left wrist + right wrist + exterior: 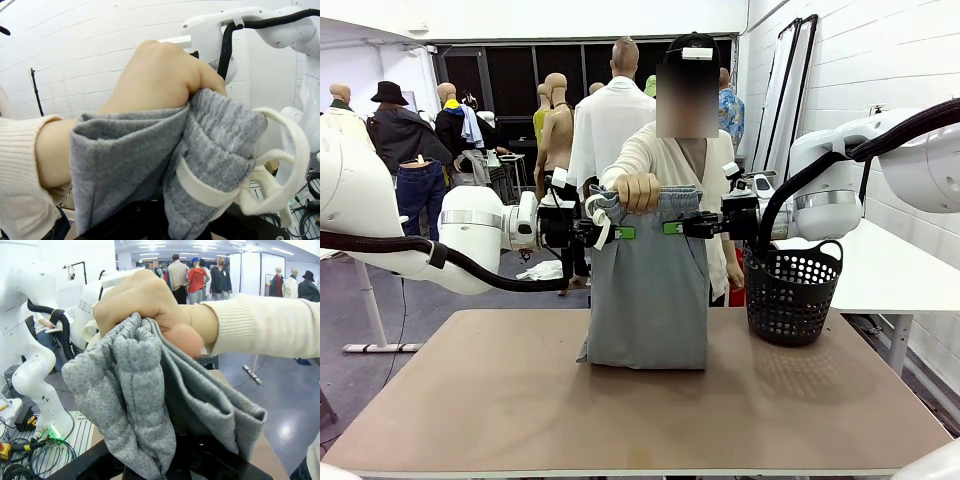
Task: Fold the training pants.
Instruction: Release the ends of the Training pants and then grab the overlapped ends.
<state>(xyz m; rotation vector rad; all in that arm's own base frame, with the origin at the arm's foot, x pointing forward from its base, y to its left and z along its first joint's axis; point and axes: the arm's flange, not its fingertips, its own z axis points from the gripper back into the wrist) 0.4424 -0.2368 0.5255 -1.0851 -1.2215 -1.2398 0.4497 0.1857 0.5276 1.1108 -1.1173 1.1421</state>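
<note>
Fingers (624, 232) clamp the training pants (650, 300), a hand (638, 190) between (basket (792, 295) nearby).

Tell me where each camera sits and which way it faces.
Front: between the arms, facing the person across the brown table; left gripper and right gripper clamp the light grey jersey training pants.
Left wrist: along its gripper at pants, person's hand, right arm.
Right wrist: opposite way; left arm behind.
Both share the hand on the waistband.
</note>
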